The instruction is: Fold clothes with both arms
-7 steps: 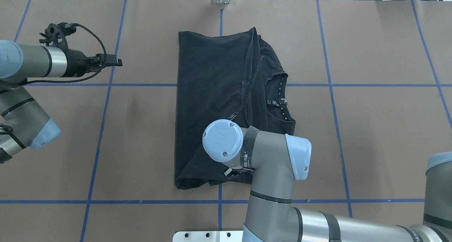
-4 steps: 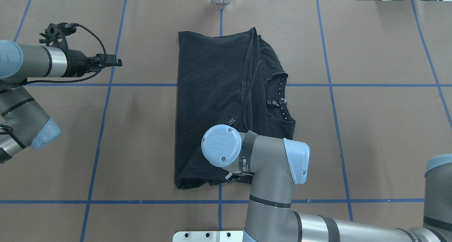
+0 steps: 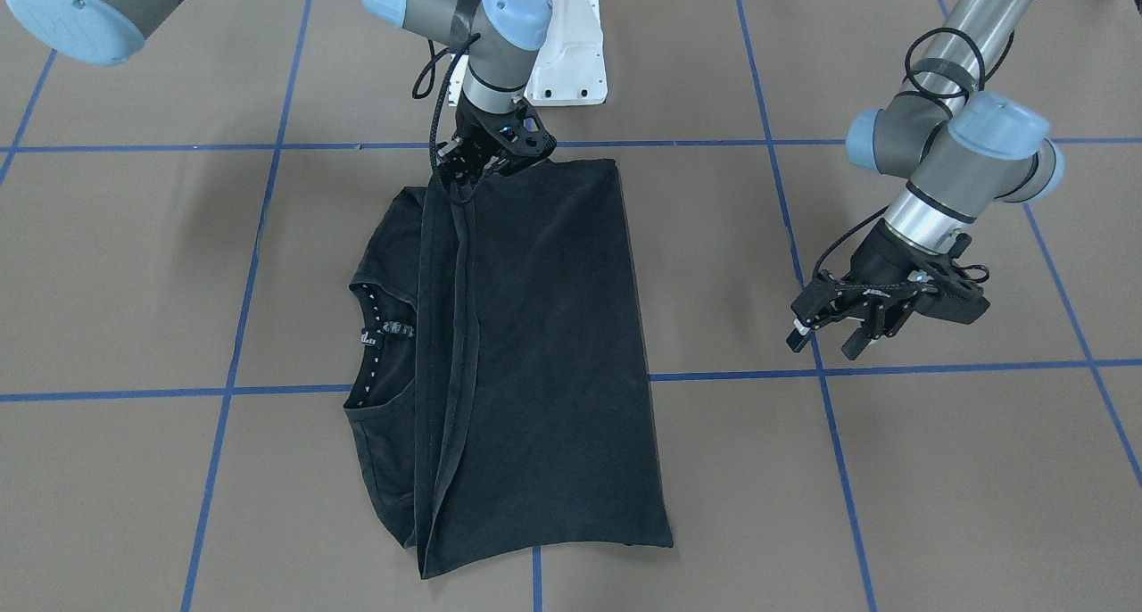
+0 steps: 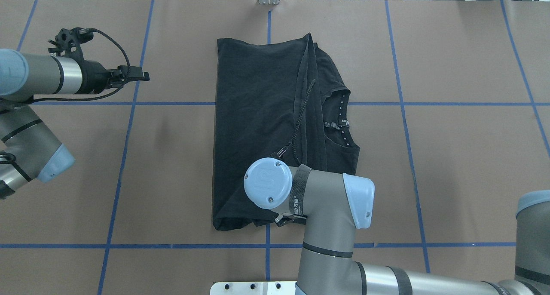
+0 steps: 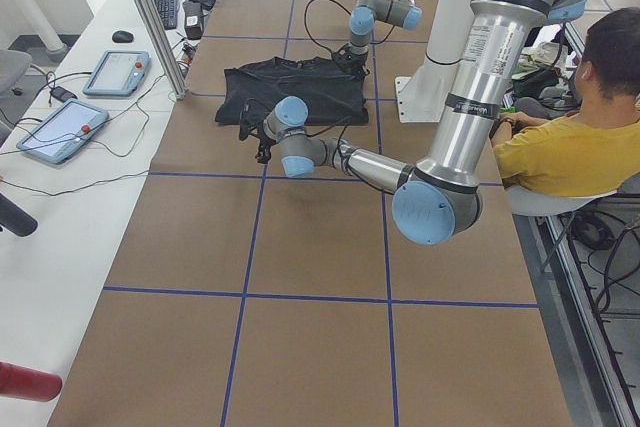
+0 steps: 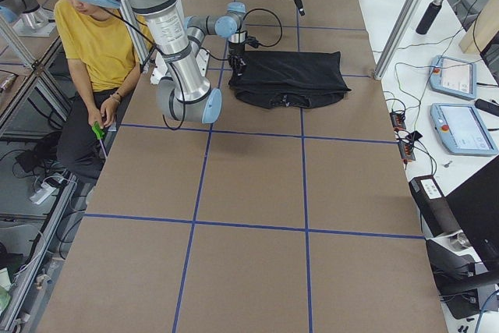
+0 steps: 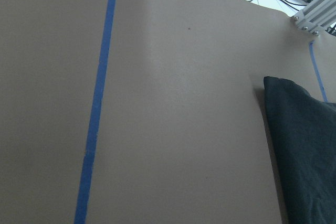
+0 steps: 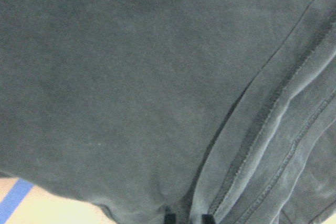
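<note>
The right gripper (image 3: 464, 184) is closing on the T-shirt (image 3: 544, 344) edge; the left gripper (image 3: 825, 340) gapes

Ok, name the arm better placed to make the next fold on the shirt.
Right. The right arm has its jaws down at the T-shirt side nearest the robot, on the folded edge. The left arm hangs off to the side over the table, well apart from the cloth.
</note>
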You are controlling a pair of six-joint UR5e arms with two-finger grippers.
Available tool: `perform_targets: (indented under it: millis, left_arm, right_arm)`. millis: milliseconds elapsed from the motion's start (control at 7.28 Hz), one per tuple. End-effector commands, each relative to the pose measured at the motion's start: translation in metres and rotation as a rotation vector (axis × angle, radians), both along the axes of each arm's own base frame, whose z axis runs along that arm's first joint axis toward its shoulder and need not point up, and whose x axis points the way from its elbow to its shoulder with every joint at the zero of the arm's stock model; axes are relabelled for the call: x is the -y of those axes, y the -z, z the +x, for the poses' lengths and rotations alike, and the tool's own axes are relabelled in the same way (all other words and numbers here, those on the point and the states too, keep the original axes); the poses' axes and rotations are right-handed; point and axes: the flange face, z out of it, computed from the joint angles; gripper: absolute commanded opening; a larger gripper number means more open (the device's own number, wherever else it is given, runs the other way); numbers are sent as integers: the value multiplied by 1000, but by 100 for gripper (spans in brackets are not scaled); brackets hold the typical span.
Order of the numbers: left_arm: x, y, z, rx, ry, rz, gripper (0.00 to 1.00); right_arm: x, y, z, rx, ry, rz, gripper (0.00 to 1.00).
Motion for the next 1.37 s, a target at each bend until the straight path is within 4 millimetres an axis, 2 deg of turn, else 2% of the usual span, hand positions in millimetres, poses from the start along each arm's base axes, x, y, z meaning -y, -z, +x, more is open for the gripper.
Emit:
perform_targets:
  millis: [0, 275, 412, 550, 824, 1099, 1237]
  left_arm:
    - [0, 1, 1, -2, -1, 2, 100]
    - [0, 1, 1, -2, -1, 2, 100]
    - [0, 1, 1, -2, -1, 2, 100]
    - [0, 2, 1, -3, -1, 2, 100]
    - [1, 1, 0, -7, 7, -9, 100]
    - [0, 3, 1, -12, 9, -11, 100]
    - [0, 3, 1, -12, 9, -12, 100]
  right_arm:
    - [0, -1, 0, -2, 1, -1, 0]
    - [9, 0, 6, 3, -10, -5, 0]
    - [18, 8, 24, 10, -21, -20, 0]
    - [5, 9, 38, -48, -25, -41, 0]
    - [-49, -63, 61, -115, -167, -158, 0]
    - [-47, -56, 63, -70, -177, -169, 0]
    - [-38, -56, 67, -68, -195, -170, 45]
